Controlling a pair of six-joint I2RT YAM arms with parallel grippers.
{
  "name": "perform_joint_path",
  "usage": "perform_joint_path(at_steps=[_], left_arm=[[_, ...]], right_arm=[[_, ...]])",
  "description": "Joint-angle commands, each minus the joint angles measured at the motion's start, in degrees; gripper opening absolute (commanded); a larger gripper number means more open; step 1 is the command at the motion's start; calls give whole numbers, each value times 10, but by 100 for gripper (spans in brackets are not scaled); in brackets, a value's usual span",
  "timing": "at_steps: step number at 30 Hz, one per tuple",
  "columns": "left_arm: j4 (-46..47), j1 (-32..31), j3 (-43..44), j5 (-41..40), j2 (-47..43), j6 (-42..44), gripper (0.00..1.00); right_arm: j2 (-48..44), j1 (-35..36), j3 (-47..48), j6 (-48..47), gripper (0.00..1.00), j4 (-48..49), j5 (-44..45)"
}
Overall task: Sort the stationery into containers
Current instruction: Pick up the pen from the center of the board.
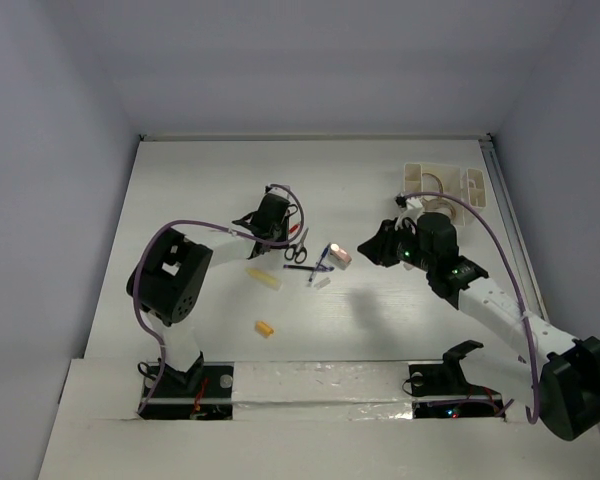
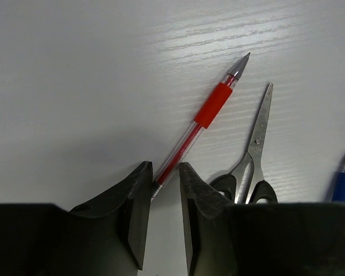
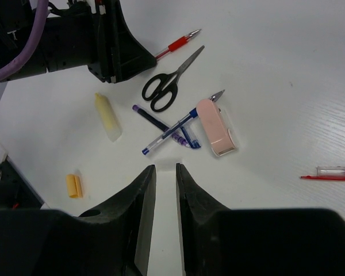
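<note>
My left gripper (image 2: 165,169) is low over the table, its jaws a little apart. The back end of a red pen (image 2: 213,106) lies between the fingertips and touches the left one. Small black-handled scissors (image 2: 254,155) lie just right of it. My right gripper (image 3: 165,167) hovers empty, jaws narrowly apart, above two crossed blue pens (image 3: 167,129), a pink block (image 3: 217,126) and a yellow block (image 3: 108,117). The white organiser (image 1: 470,185) stands at the far right, behind the right gripper (image 1: 380,245).
An orange block (image 1: 265,328) lies near the left arm's base. A second red pen (image 3: 330,172) lies apart to the right in the right wrist view. A beige tape roll (image 1: 432,183) sits in the organiser. The left arm (image 3: 75,34) reaches in beside the scissors.
</note>
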Motion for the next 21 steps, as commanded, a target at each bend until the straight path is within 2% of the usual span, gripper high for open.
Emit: perform_joint_path(at_steps=[1,4,7,9,10,16,21], left_arm=[[-18,-1,4,-9,17,2,22],[-25,-1,11,-16,29,1,21],[-29,-1,14,-21,38,0,16],[-29,-1,12,-40,37,-7,2],[-22,-1,8,-49,32,-11,0],[4,-1,-22,-90,-15,-15,0],[32,-1,-48,-107,-94,-32,0]], right_arm=[[1,6,-3,0,27,38,-2],[2,6,-3,0,27,35,4],[5,6,1,-4,32,21,27],[10,6,3,-4,38,13,43],[12,6,4,-3,41,11,47],[24,6,9,3,53,-10,98],[41,6,23,7,57,-54,182]])
